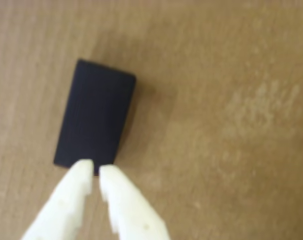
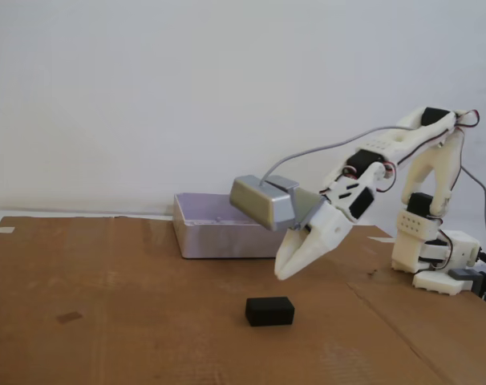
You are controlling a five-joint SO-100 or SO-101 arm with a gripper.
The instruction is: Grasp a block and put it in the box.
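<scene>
A black rectangular block [image 1: 96, 120] lies flat on the brown cardboard surface; in the fixed view it [image 2: 269, 311] sits near the front centre. My white gripper [image 1: 95, 171] hangs above it with its tips together, empty, pointing at the block's near edge. In the fixed view the gripper [image 2: 284, 271] is a little above and just right of the block, not touching it. A pale lilac box [image 2: 219, 228] stands behind, at the back of the cardboard.
The arm's base [image 2: 431, 261] stands at the right edge of the cardboard [image 2: 107, 321]. A silver wrist camera [image 2: 263, 200] rides on the arm in front of the box. A white wall is behind.
</scene>
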